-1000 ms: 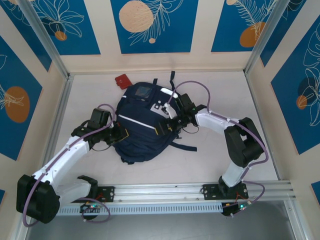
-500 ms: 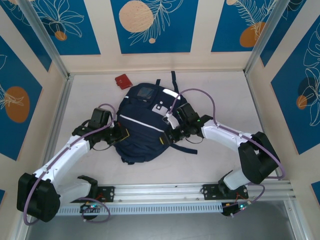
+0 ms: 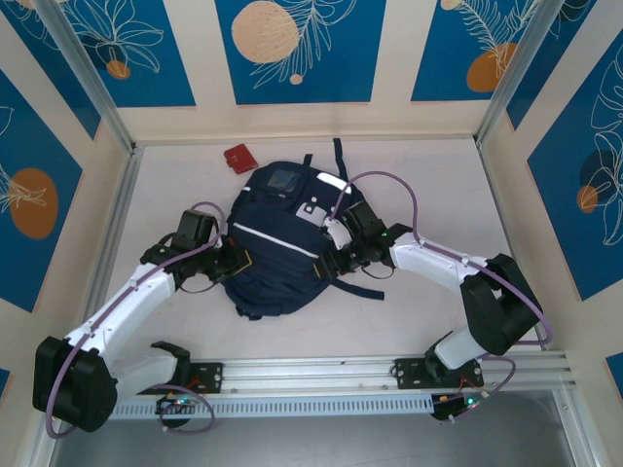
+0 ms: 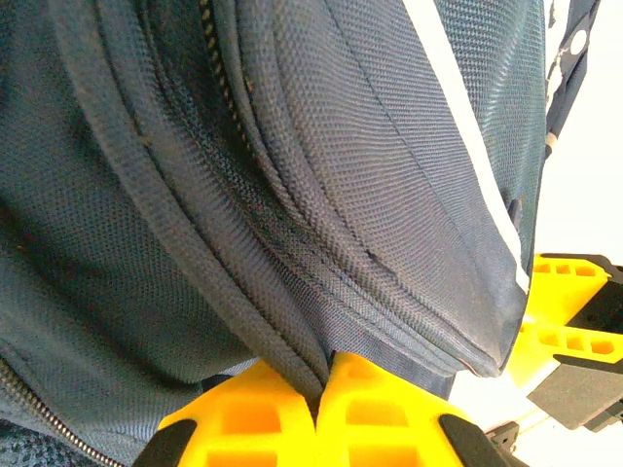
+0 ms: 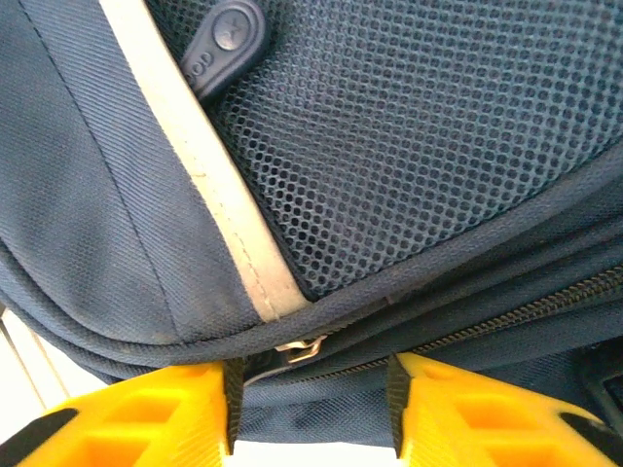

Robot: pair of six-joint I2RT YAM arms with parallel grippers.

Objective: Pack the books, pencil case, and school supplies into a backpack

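Backpack [image 3: 277, 248] laid flat in the middle of the table [image 3: 419, 321], flanked by 2 grippers.
The navy backpack is laid front-up, its white stripe seen across the pocket. A fold at its left edge is pinched between the pressed-together fingers of the left gripper [image 4: 326, 375]. The right gripper [image 5: 310, 375] is set against the right edge, fingers apart astride the zip seam; whether it is clamped cannot be told. A small red item [image 3: 238, 158] is seen near the backpack's top.

A pale tabletop [image 3: 438, 185] lies at the centre. Blue wall panels [image 3: 300, 49] with white leaf outlines and orange discs stand from 9 through 12 to 3 o'clock. An aluminium rail [image 3: 311, 372] runs at 6 o'clock.
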